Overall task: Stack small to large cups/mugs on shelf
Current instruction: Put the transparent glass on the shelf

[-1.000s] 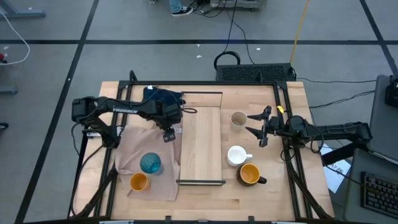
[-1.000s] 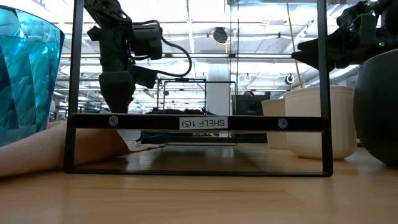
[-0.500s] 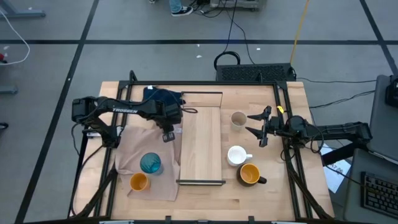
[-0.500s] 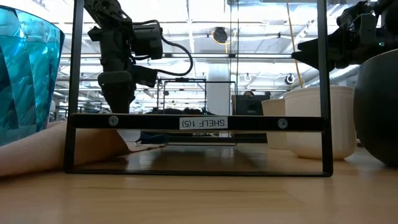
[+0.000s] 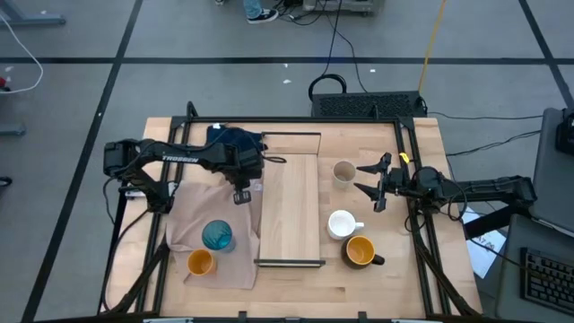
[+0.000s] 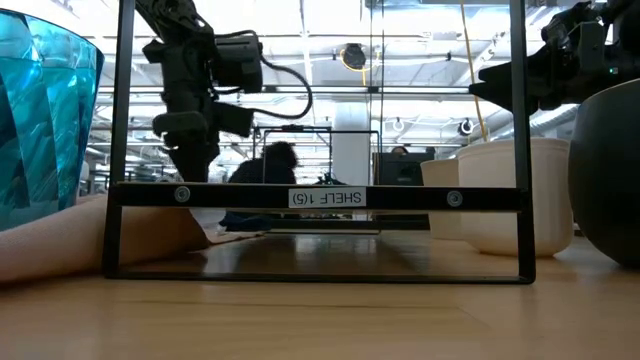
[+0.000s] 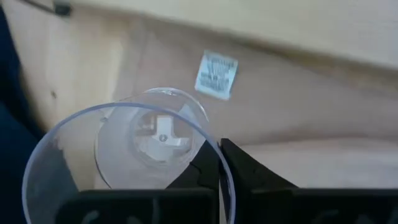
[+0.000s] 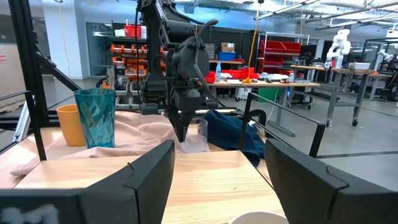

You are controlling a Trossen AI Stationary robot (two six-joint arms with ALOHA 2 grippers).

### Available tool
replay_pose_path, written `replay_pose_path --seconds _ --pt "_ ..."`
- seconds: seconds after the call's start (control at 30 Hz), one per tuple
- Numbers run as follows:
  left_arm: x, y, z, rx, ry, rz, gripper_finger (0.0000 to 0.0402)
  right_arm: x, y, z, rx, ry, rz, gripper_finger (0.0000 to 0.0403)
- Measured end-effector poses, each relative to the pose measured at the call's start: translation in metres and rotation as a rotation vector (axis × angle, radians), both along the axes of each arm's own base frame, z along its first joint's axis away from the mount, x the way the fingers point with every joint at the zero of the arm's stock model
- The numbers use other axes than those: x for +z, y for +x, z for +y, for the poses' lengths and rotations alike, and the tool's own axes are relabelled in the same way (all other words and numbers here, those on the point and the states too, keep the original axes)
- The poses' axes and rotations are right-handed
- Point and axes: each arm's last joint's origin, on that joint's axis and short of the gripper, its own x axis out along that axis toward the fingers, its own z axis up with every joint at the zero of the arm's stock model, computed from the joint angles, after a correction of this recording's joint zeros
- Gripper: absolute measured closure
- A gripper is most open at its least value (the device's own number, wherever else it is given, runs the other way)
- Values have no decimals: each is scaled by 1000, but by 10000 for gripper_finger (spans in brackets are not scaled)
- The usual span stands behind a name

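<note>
A clear glass (image 7: 143, 149) stands upright on the beige cloth (image 5: 193, 215), just left of the shelf (image 5: 290, 206). My left gripper (image 5: 242, 193) points down, shut on the glass. On the same cloth stand the teal tumbler (image 5: 217, 236) and the small orange cup (image 5: 200, 262). Right of the shelf stand the beige-grey cup (image 5: 343, 172), the white mug (image 5: 341, 223) and the dark-handled orange mug (image 5: 360, 251). My right gripper (image 5: 372, 184) hangs open and level above the table's right part, near the beige-grey cup, touching nothing. My left gripper pinches the glass's rim (image 7: 216, 163), one finger (image 7: 198, 175) inside the glass and the other (image 7: 245, 174) outside its wall. The fingers come from above, pointing down. The glass (image 8: 196, 138) stands upright with its base on the beige cloth.
A dark blue cloth (image 5: 235, 142) lies at the far edge behind my left gripper. The shelf's black end frames (image 6: 320, 197) rise at its near and far ends. A white label (image 7: 216, 74) is sewn on the beige cloth.
My left gripper has shut on the clear glass's rim without moving from its place above the cloth. The glass has stayed standing where it was.
</note>
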Motion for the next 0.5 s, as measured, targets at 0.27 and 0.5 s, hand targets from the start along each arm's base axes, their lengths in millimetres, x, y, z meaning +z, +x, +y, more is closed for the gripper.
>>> replay_pose_path --seconds 0.27,0.5 --pt "34 13 3 -21 21 -40 400 0 0 0 0 0 0 161" --pt "85 13 3 -58 96 40 400 0 0 0 0 -1 0 161"
